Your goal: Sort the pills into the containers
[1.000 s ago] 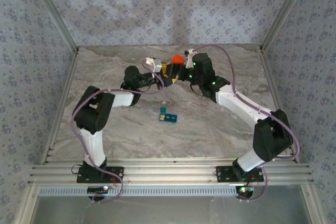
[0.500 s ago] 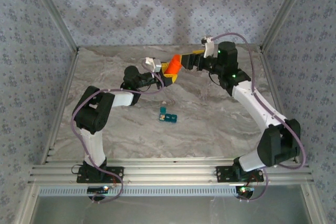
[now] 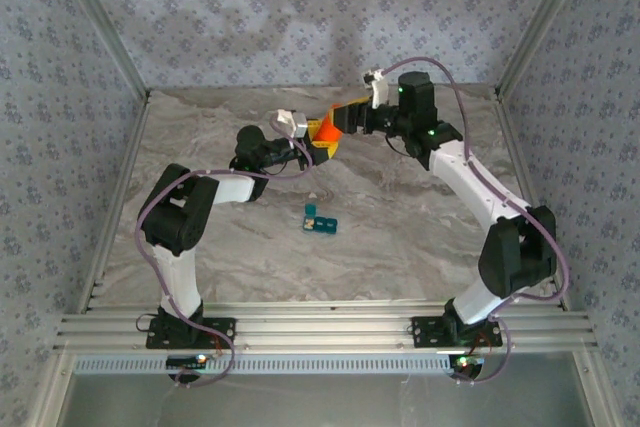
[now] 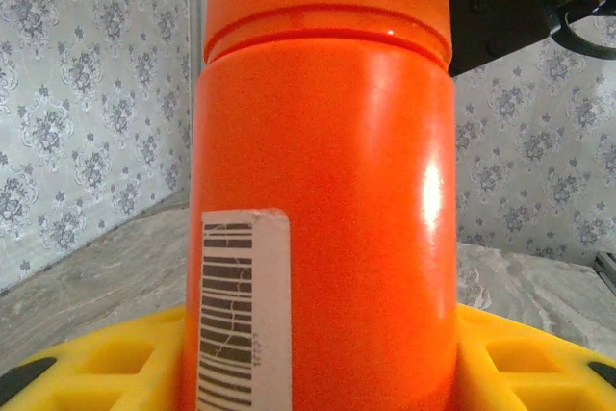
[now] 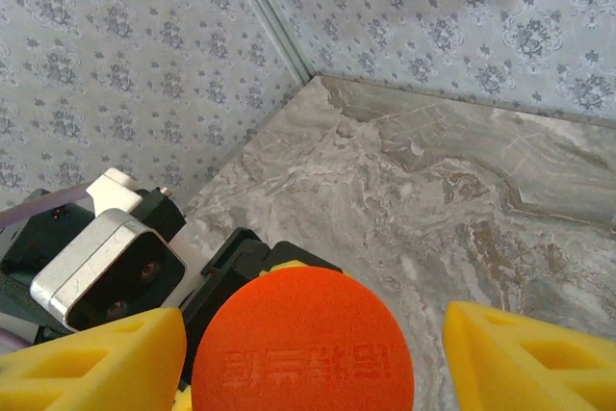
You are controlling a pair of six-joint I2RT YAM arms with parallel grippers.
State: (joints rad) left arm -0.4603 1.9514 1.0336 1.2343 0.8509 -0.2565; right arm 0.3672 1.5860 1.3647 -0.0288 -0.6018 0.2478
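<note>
My left pincer (image 3: 322,139) grips orange pill bottle (image 4: 322,190); right pincer (image 5: 313,358) open round its slick rigid cap (image 5: 298,329), likely pinch sides.

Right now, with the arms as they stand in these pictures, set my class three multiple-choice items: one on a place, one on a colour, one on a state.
1. Where do the teal containers lie?
A. on the table, between the two arms and apart from both
B. against the back wall
C. on the near rail

2. What colour is the cap of the bottle?
A. white
B. orange
C. teal

3. How do the right fingers stand?
A. shut on the containers
B. flat on the table
C. on either side of the cap, with a gap showing on one side

Answers:
1 A: the top view shows them lying by themselves on the marble.
2 B: the right wrist view looks down on an orange cap.
3 C: the yellow fingers flank the cap there, one of them clear of it.
</note>
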